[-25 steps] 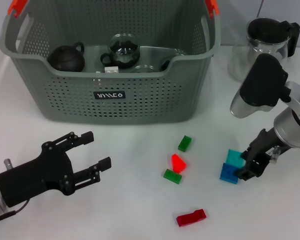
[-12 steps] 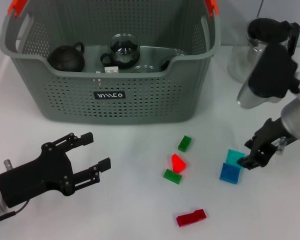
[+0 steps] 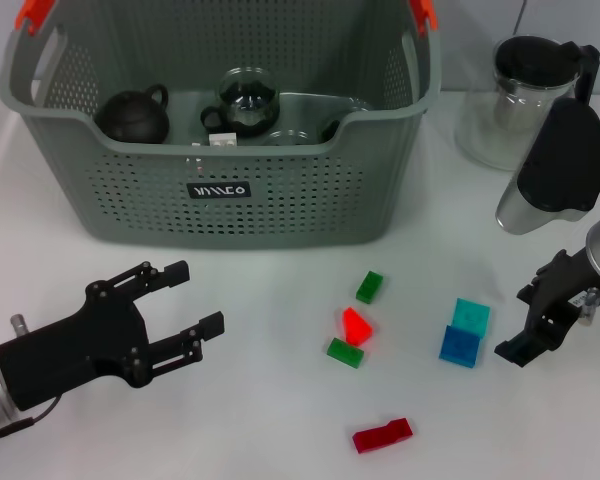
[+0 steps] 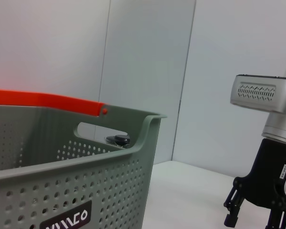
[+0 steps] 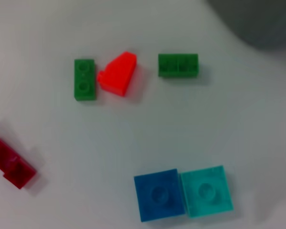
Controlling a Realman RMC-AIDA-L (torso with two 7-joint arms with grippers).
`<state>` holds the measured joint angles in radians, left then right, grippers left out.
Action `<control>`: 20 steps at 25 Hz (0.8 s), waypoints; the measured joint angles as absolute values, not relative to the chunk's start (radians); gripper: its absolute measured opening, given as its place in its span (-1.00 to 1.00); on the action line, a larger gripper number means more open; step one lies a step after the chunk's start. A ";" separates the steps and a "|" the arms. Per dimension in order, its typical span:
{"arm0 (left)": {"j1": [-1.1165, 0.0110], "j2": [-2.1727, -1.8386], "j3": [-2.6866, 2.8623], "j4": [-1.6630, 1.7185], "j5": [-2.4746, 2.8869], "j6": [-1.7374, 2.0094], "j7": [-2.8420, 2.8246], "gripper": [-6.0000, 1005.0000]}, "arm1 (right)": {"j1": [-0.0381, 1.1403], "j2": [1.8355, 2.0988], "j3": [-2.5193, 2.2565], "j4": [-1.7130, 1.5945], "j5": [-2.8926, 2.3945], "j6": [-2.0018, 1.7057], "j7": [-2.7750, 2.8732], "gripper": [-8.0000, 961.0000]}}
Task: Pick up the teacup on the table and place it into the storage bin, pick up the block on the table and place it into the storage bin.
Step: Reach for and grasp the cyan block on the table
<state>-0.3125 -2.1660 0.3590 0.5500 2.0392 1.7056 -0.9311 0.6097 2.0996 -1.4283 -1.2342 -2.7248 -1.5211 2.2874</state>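
Note:
The grey-green storage bin [image 3: 130, 215] stands at the back, its rim also in the left wrist view [image 4: 62, 167]. Inside it sits a glass teacup [image 3: 248, 100] beside a black teapot [image 3: 132, 115]. Several blocks lie on the table: a blue block [image 3: 460, 346] [image 5: 159, 194] touching a teal one [image 3: 471, 315] [image 5: 206, 191], a red-orange wedge [image 3: 356, 325], two green ones [image 3: 370, 287] [image 3: 344, 352] and a dark red one [image 3: 382, 435]. My right gripper [image 3: 515, 323] [image 4: 252, 222] hangs open and empty just right of the blue and teal blocks. My left gripper [image 3: 198, 297] rests open at the front left.
A glass teapot with a black lid [image 3: 525, 95] stands at the back right, close behind my right arm. The bin's orange handle clips [image 3: 35, 15] sit on its top corners.
My right gripper has drawn back to the right, away from the blue and teal blocks, which stay on the table. The left arm has not moved.

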 joint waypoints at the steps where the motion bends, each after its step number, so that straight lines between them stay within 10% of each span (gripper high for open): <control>1: -0.313 -2.166 0.359 0.550 2.039 1.706 -0.931 0.53 | 0.609 2.100 -1.431 -1.234 -2.728 -1.520 2.289 0.42; 7: -0.313 -2.166 0.359 0.543 2.039 1.698 -0.931 0.53 | 0.625 2.102 -1.457 -1.188 -2.733 -1.483 2.297 0.74; 20: -0.311 -2.166 0.359 0.540 2.041 1.693 -0.930 0.53 | 0.672 2.105 -1.516 -1.090 -2.726 -1.387 2.324 0.74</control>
<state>-0.3113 -2.1660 0.3590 0.5399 2.0412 1.6929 -0.9296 0.6719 2.1048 -1.5155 -1.0896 -2.7259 -1.3874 2.3241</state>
